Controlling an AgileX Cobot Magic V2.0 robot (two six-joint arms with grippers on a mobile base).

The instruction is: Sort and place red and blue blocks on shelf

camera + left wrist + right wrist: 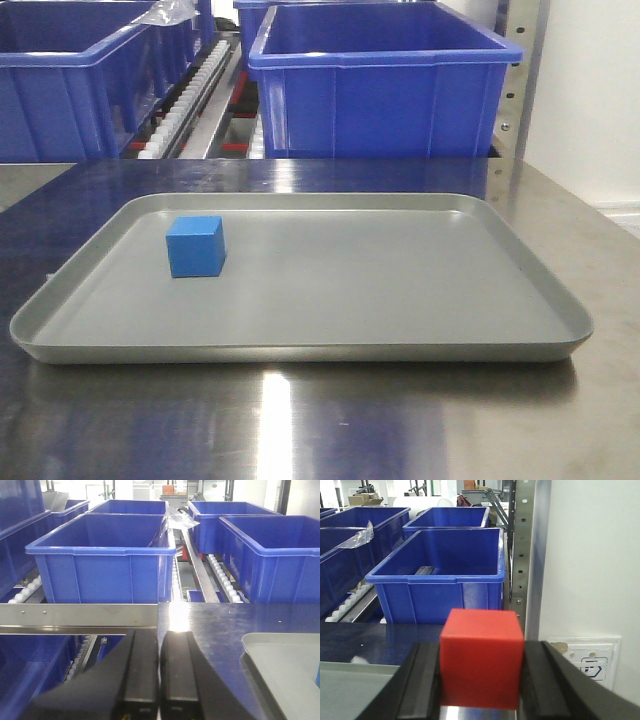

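The blue block (195, 246) rests on the left part of a shallow grey tray (300, 352) in the front view, where neither gripper shows. The red block (481, 657) is clamped between the black fingers (422, 682) of my right gripper (481, 685), held above the steel tabletop to the right of the tray (350, 685). My left gripper (159, 637) is shut and empty, its fingers pressed together just short of the shelf's flat steel front rail (80, 615). Roller tracks (222, 580) of the shelf run back between the bins.
Large blue bins (380, 90) (102, 565) (437, 577) stand on the shelf behind the table. A perforated steel upright (522, 545) and a white wall with an outlet (585, 662) are at the right. The tray's corner (280, 655) lies right of my left gripper.
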